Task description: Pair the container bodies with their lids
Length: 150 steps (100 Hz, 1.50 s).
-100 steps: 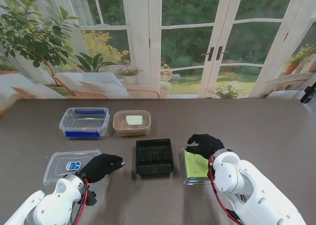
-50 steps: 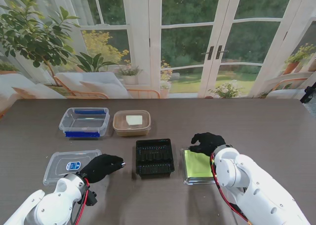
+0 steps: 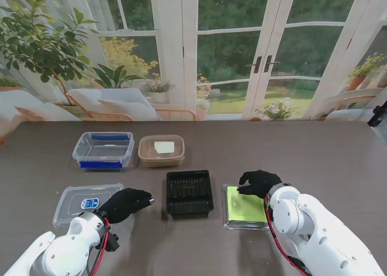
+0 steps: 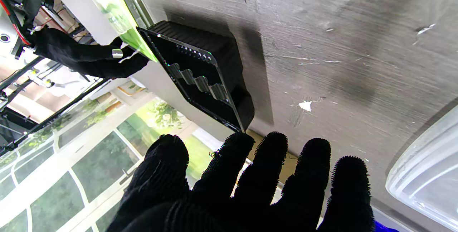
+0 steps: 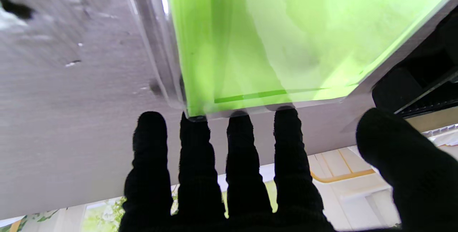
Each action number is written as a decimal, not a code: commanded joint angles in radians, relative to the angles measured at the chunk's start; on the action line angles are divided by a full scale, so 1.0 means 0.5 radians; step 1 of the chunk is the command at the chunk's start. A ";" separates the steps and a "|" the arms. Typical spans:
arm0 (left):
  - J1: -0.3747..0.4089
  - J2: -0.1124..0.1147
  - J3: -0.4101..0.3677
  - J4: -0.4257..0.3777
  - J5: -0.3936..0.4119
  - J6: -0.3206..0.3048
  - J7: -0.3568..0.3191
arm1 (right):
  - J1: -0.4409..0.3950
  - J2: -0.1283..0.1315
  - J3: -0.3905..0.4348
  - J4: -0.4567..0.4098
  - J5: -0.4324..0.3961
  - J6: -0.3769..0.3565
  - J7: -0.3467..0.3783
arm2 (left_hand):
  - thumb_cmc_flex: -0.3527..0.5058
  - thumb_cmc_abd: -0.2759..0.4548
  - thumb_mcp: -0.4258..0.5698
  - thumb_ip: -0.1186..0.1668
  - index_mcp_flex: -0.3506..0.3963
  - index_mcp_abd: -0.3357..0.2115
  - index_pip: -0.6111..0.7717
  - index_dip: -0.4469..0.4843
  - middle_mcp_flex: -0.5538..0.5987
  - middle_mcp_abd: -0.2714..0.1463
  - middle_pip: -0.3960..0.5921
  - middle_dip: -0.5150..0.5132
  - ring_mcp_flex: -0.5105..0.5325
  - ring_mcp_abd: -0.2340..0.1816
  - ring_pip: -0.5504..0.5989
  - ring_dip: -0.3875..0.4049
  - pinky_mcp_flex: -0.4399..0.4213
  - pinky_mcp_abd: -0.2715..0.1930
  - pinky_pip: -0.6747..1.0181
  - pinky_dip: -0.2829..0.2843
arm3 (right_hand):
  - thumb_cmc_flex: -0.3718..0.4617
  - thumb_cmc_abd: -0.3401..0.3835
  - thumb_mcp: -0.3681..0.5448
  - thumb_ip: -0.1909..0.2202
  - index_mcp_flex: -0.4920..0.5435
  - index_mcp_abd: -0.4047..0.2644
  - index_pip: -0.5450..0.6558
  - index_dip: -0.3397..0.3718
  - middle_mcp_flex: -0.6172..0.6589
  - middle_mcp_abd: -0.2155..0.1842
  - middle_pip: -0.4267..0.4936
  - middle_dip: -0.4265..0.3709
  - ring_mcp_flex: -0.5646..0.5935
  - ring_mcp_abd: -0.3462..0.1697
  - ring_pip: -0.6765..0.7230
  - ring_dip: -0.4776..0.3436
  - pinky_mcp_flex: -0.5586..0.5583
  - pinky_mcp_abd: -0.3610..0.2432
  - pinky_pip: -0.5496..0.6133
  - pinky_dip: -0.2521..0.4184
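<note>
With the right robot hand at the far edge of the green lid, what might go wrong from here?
1. The right robot hand only has fingertips on the far edge of the green lid, so the thin lid may slip free if lifted.
2. The black tray lies close beside the lid; dragging it left could knock the tray.
3. The left robot hand hovers open beside the clear lid and could nudge it.

Robot hand [image 5: 250, 174] fingertips [image 5: 195, 124] touching green lid [image 5: 286, 35] edge
</note>
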 commanded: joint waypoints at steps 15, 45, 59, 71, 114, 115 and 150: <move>-0.001 0.000 0.001 -0.003 -0.005 -0.009 -0.043 | -0.091 0.017 0.040 -0.045 0.003 -0.057 0.079 | -0.003 0.120 -0.030 0.031 0.011 0.010 -0.011 0.014 0.045 0.011 0.007 -0.002 0.021 -0.002 0.027 0.014 0.008 -0.032 -0.059 0.026 | -0.049 0.034 -0.098 0.038 0.062 -0.011 0.016 -0.013 0.032 -0.015 -0.024 0.017 0.059 0.015 0.029 0.026 -0.275 0.030 0.031 -0.013; -0.004 0.001 0.001 -0.004 -0.005 -0.008 -0.050 | -0.217 0.036 0.120 -0.146 0.002 -0.121 0.166 | -0.003 0.121 -0.031 0.031 0.010 0.008 -0.011 0.014 0.043 0.012 0.006 -0.002 0.021 -0.001 0.027 0.013 0.009 -0.032 -0.059 0.026 | -0.043 0.040 -0.101 0.040 0.059 -0.004 0.018 -0.011 0.018 -0.006 -0.022 0.018 0.056 0.015 0.033 0.027 -0.278 0.029 0.033 -0.015; -0.007 0.002 0.002 -0.003 -0.006 -0.010 -0.055 | -0.295 0.041 0.153 -0.212 0.005 -0.125 0.189 | -0.003 0.121 -0.030 0.032 0.009 0.008 -0.011 0.014 0.043 0.011 0.006 -0.002 0.019 -0.004 0.026 0.013 0.008 -0.033 -0.059 0.026 | -0.038 0.042 -0.099 0.042 0.062 0.006 0.023 -0.009 0.008 0.002 -0.018 0.021 0.053 0.021 0.037 0.027 -0.277 0.025 0.038 -0.015; -0.009 0.002 0.001 -0.001 -0.008 -0.015 -0.058 | -0.357 0.043 0.174 -0.267 0.003 -0.135 0.198 | -0.004 0.122 -0.031 0.031 0.009 0.007 -0.012 0.014 0.043 0.009 0.006 -0.002 0.021 -0.003 0.027 0.013 0.009 -0.033 -0.058 0.026 | -0.039 0.046 -0.100 0.042 0.061 0.012 0.024 -0.008 0.003 0.009 -0.013 0.023 0.054 0.021 0.041 0.028 -0.272 0.024 0.046 -0.014; 0.000 0.002 -0.003 -0.012 -0.002 -0.010 -0.056 | -0.408 0.007 0.239 -0.394 0.053 -0.129 0.046 | -0.004 0.122 -0.030 0.031 0.011 0.011 -0.011 0.014 0.045 0.011 0.007 -0.002 0.020 -0.004 0.026 0.013 0.008 -0.034 -0.059 0.026 | -0.042 0.016 -0.071 0.041 0.004 0.016 0.022 -0.007 0.014 0.017 0.004 0.028 0.069 0.031 0.058 0.027 -0.258 0.027 0.068 -0.019; 0.000 0.002 -0.003 -0.012 -0.002 -0.010 -0.057 | -0.407 0.006 0.243 -0.396 0.052 -0.128 0.042 | -0.005 0.122 -0.031 0.031 0.010 0.011 -0.011 0.014 0.045 0.011 0.007 -0.002 0.019 -0.005 0.026 0.013 0.008 -0.033 -0.059 0.026 | -0.043 0.015 -0.070 0.041 0.004 0.016 0.022 -0.006 0.014 0.017 0.004 0.028 0.068 0.032 0.058 0.027 -0.258 0.027 0.069 -0.019; -0.006 0.006 -0.003 -0.011 -0.005 -0.015 -0.075 | -0.344 0.022 0.385 -0.390 -0.204 -0.144 0.082 | -0.004 0.121 -0.030 0.031 0.010 0.010 -0.011 0.014 0.046 0.011 0.007 -0.002 0.023 -0.005 0.028 0.013 0.010 -0.033 -0.059 0.026 | -0.069 -0.004 -0.042 0.034 0.127 0.154 0.135 0.039 0.258 0.096 0.115 0.103 0.272 0.076 0.250 0.128 -0.118 0.055 0.220 0.019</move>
